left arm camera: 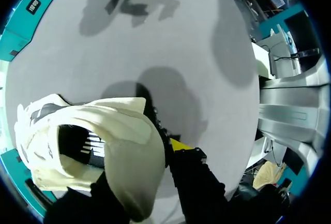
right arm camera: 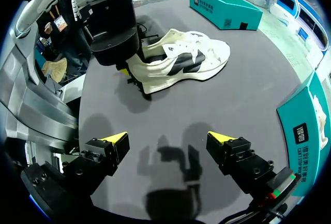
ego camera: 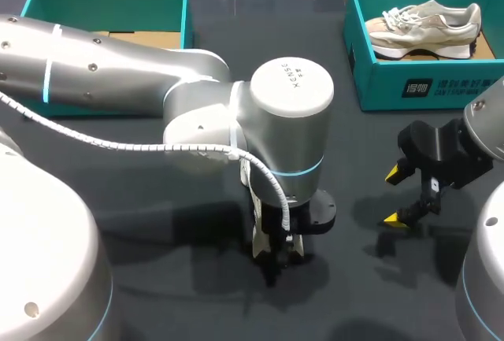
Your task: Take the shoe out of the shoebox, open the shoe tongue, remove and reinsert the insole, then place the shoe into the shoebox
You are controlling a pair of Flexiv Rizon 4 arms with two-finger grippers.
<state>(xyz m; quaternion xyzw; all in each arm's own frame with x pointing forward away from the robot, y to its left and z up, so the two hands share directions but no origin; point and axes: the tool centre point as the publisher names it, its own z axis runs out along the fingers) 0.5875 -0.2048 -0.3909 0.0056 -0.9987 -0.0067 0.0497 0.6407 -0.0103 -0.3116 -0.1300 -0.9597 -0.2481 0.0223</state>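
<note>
Head view: I saw the left claw (ego camera: 277,253) down at the table (ego camera: 346,144) centre, with the right claw (ego camera: 405,195) open beside it. The shoebox (ego camera: 386,73) carried a black printed label (ego camera: 416,87), with the other shoe (ego camera: 425,26) inside.
Left wrist view: the left claw gripped the shoe (left arm camera: 124,125) by its heel.
Right wrist view: the shoe lay on the table, outside the shoebox.

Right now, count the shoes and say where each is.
2. A beige shoe lies in the far-right teal box; a white shoe stands on the table, heel in the left tool. Others may be hidden.
</note>
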